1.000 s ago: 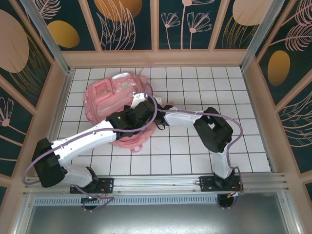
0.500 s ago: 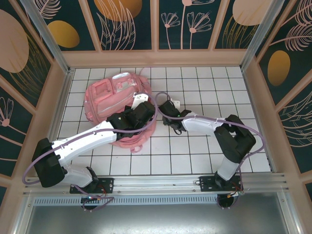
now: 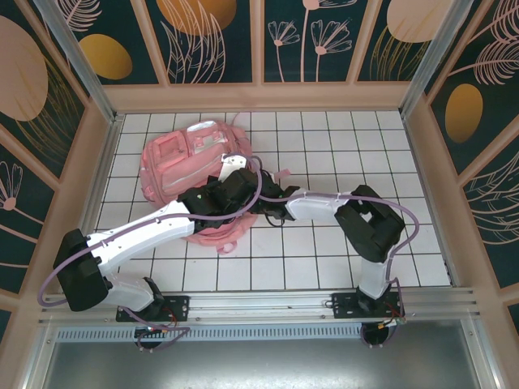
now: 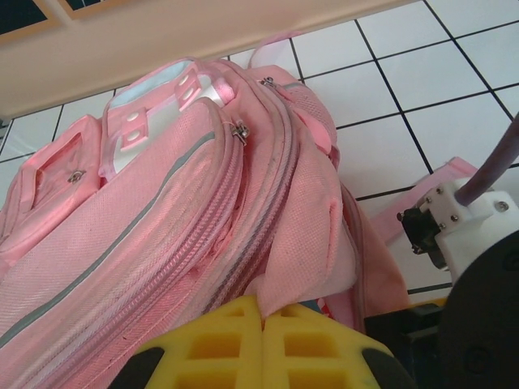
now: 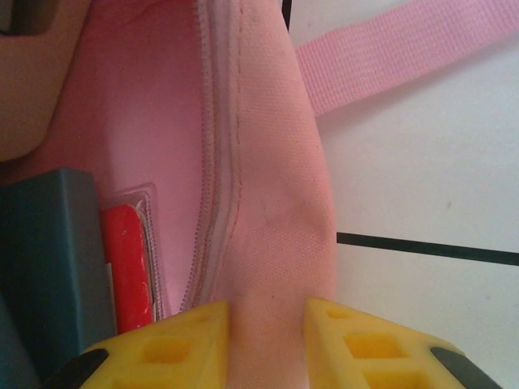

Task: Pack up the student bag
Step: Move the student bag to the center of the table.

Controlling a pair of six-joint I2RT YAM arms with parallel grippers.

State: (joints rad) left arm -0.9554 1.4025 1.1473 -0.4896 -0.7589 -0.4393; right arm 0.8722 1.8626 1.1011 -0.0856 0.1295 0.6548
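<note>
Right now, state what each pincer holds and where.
Left pincer pinches a loose fabric fold of the student bag; right pincer holds nothing yet, its open fingers around the bag's opening rim beside the zipper.

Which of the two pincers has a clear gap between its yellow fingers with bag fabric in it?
The right pincer: the student bag's zippered rim passes between its spread fingers. The left pincer's fingers pinch bag fabric, leaving almost no gap.

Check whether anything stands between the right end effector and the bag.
Nothing visible does. The right end effector is still open around the zipper edge of the bag, with the fabric touching both fingers.
</note>
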